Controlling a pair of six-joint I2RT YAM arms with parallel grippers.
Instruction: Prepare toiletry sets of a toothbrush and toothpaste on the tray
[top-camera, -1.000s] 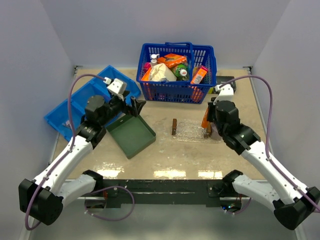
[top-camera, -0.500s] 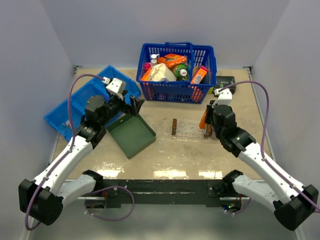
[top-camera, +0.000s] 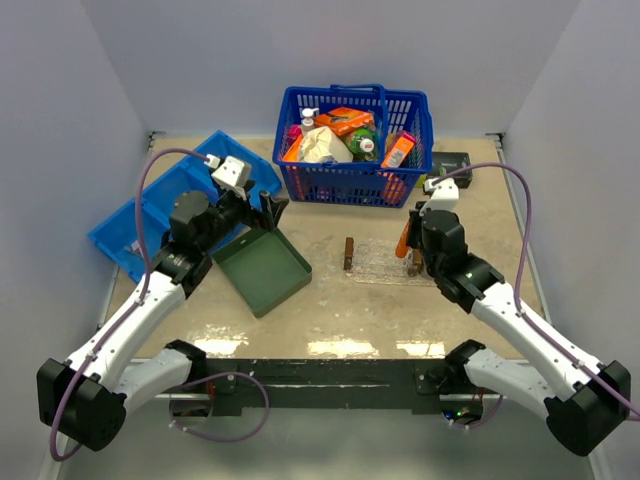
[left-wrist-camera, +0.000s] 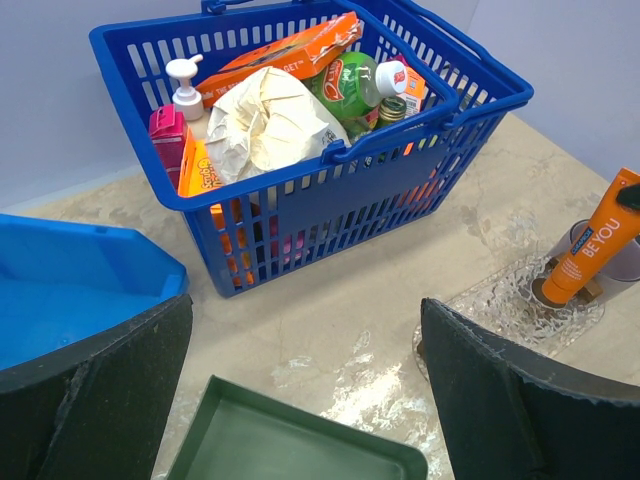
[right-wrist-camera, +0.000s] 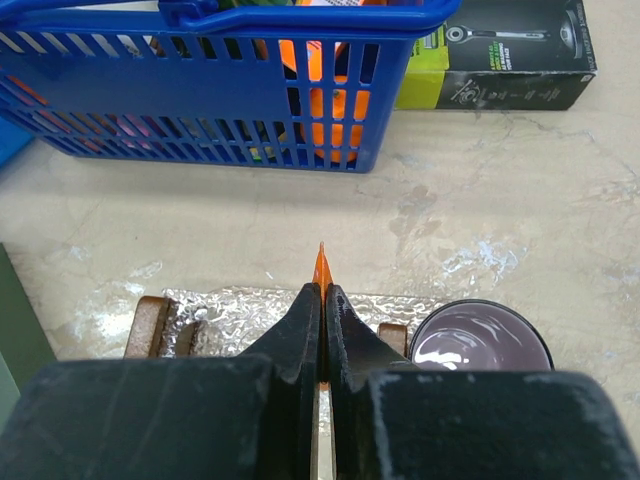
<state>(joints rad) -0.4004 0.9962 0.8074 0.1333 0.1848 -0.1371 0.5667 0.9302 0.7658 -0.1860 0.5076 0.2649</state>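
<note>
The clear tray (top-camera: 380, 260) with brown handles lies at mid-table; it also shows in the right wrist view (right-wrist-camera: 240, 308) and the left wrist view (left-wrist-camera: 500, 300). My right gripper (top-camera: 410, 240) (right-wrist-camera: 322, 300) is shut on the orange toothpaste tube (left-wrist-camera: 597, 240) (right-wrist-camera: 321, 265), holding it upright with its cap end down at the tray's right end, next to the handle. My left gripper (top-camera: 268, 212) (left-wrist-camera: 300, 400) is open and empty above the dark green tray (top-camera: 262, 268). No toothbrush or pink tube shows clearly.
A purple mug (right-wrist-camera: 480, 342) stands just right of the tray. A blue basket (top-camera: 355, 145) full of goods stands behind it, with a dark boxed item (right-wrist-camera: 500, 60) to its right. The blue divided bin (top-camera: 160, 215) lies at far left.
My right arm has shifted a little left with the orange tube, bringing it over the tray's right end. The left arm has not moved.
</note>
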